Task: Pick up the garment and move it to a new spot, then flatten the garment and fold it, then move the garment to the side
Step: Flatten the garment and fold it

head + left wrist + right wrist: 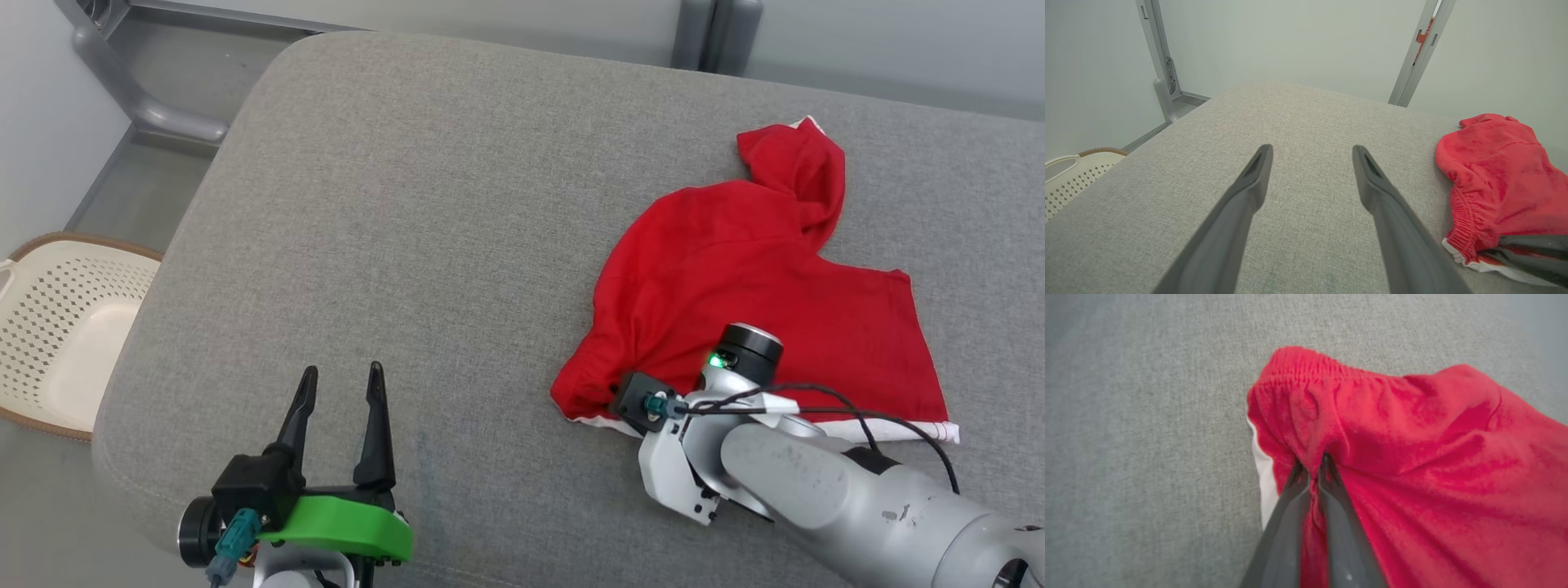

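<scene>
Head view: your red garment (735,278) lies right of centre, waistband (571,392) toward the lower middle, one leg reaching to the upper right, so its long axis runs along that diagonal. Your right gripper (1310,467) is pinching a fold of red cloth just behind the waistband, fingers pressed together on it. Your left gripper (342,374) sits lower left, jaws spread, well apart from the cloth. Grey upholstered cushion (392,204) underneath, perforated basket (57,327) at the left edge, metal posts (1421,53) against a pale wall (1290,41).
</scene>
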Controlling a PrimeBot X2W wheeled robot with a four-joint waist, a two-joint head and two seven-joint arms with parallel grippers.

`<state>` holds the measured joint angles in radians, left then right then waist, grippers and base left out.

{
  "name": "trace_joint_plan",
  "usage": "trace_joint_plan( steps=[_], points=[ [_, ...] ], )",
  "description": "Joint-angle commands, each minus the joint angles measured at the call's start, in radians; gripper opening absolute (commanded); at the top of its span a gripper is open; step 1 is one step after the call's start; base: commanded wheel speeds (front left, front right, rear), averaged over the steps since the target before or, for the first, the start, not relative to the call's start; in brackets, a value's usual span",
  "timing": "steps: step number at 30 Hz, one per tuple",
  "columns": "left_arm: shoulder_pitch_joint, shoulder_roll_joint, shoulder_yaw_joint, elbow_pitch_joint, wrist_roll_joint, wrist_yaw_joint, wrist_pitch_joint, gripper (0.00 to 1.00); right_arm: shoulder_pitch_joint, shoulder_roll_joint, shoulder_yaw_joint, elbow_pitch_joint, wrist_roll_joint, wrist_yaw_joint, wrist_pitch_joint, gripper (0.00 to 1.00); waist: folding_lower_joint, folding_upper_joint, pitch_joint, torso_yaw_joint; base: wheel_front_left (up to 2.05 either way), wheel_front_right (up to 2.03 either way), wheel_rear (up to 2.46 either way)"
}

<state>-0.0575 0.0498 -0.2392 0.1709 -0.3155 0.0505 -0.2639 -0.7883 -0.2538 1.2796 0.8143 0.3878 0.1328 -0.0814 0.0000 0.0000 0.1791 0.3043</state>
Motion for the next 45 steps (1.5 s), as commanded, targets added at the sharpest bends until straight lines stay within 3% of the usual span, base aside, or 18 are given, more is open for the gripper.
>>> trace_joint_plan(
  steps=[1,10,18,20,25,27,28,29,30,36,45],
  points=[
    [0.008,0.002,0.004,-0.003,-0.002,0.003,0.000,1.00,-0.021,-0.035,0.001,0.011,0.033,-0.004,-0.005,0.00,0.0000,0.0000,0.001,-0.005,0.00,0.00,0.00],
    [-0.003,0.002,0.004,-0.007,0.002,-0.002,0.000,1.00,-0.120,-0.105,-0.011,-0.051,0.244,-0.003,-0.071,0.00,0.0000,0.0000,0.016,-0.024,0.00,0.00,0.00],
    [-0.035,0.002,-0.016,0.002,0.000,-0.009,0.000,1.00,-0.165,-0.158,-0.083,-0.016,0.462,-0.003,-0.091,0.00,0.0000,0.0000,0.051,0.002,0.00,0.00,0.00],
    [-0.040,0.002,-0.020,0.003,0.000,-0.007,0.000,1.00,-0.172,-0.176,-0.104,-0.005,0.514,-0.003,-0.104,0.22,0.0000,0.0000,0.059,0.013,0.00,0.00,0.00],
    [-0.045,0.002,-0.020,0.006,0.000,-0.006,0.000,1.00,-0.188,-0.219,-0.127,0.017,0.599,-0.003,-0.137,0.48,0.0000,0.0000,0.072,0.027,0.00,0.00,0.00],
    [-0.046,0.002,-0.017,0.006,0.001,-0.005,0.000,1.00,-0.190,-0.231,-0.130,0.037,0.617,-0.003,-0.145,0.68,0.0000,0.0000,0.074,0.027,0.00,0.00,0.00],
    [-0.046,0.002,-0.015,0.006,0.001,-0.005,0.000,1.00,-0.189,-0.233,-0.130,0.049,0.622,-0.003,-0.148,0.73,0.0000,0.0000,0.075,0.026,0.00,0.00,0.00],
    [-0.046,0.002,-0.014,0.006,0.004,-0.004,0.000,1.00,-0.191,-0.237,-0.132,0.062,0.627,-0.003,-0.154,0.95,0.0000,0.0000,0.076,0.024,0.00,0.00,0.00],
    [-0.046,0.002,-0.012,0.005,0.006,-0.003,0.000,1.00,-0.193,-0.240,-0.137,0.075,0.629,-0.003,-0.159,1.00,0.0000,0.0000,0.076,0.021,0.00,0.00,0.00],
    [-0.044,0.002,-0.003,0.000,0.015,-0.005,0.000,1.00,-0.206,-0.242,-0.189,0.095,0.639,-0.003,-0.184,1.00,0.0000,0.0000,0.074,-0.011,0.00,0.00,0.00],
    [-0.035,0.002,0.008,0.000,0.027,-0.011,0.000,1.00,-0.157,-0.264,-0.399,-0.034,0.496,-0.003,-0.183,1.00,0.0000,0.0000,0.051,-0.054,0.00,0.00,0.00]
  ],
)
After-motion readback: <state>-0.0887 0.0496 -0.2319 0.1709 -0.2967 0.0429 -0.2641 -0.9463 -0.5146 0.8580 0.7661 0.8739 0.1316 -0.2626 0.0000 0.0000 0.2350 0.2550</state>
